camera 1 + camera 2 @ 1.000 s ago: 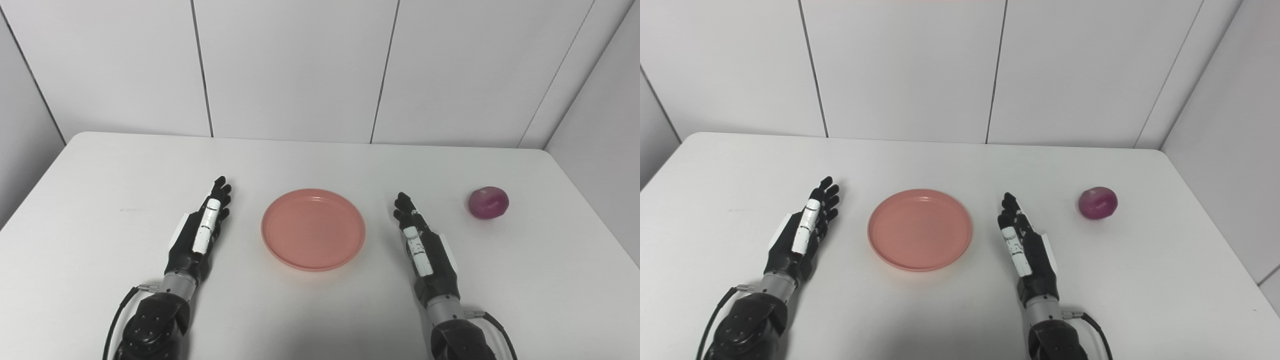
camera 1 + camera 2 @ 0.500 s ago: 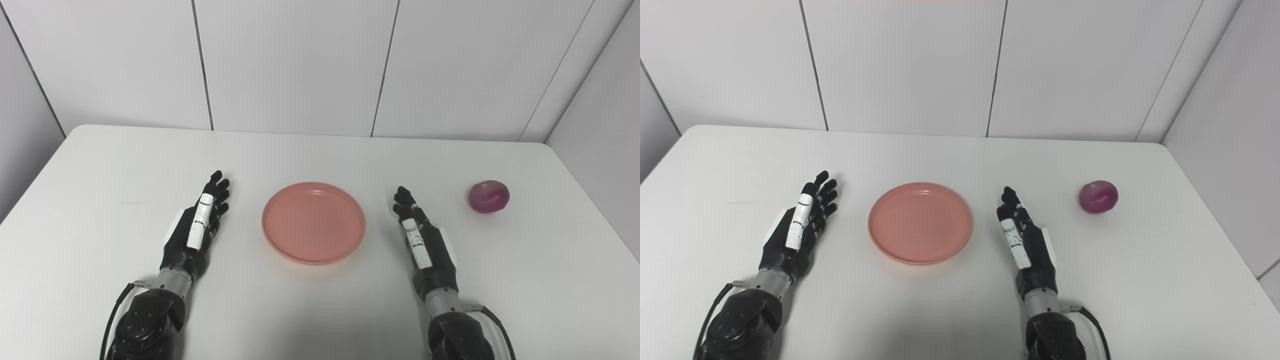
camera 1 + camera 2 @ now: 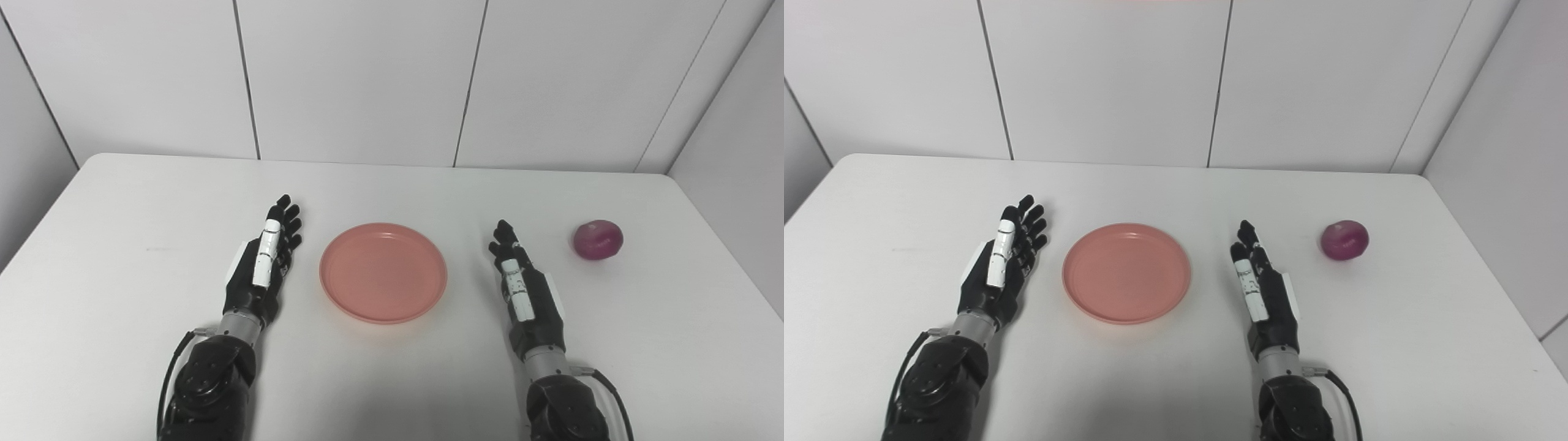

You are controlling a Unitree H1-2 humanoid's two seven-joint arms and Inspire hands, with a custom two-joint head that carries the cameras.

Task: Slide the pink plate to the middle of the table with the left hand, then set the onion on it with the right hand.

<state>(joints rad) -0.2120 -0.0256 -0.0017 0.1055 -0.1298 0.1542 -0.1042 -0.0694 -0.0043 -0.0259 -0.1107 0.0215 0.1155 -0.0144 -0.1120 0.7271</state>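
1. The pink plate (image 3: 383,272) is lying flat on the white table (image 3: 122,202), around its middle.
2. The left hand (image 3: 261,272) is waiting just left of the plate, fingers spread, holding nothing.
3. The right hand (image 3: 525,290) is in motion right of the plate, fingers extended, empty.
4. The onion (image 3: 598,239) is sitting further right of the plate, beyond the right hand.
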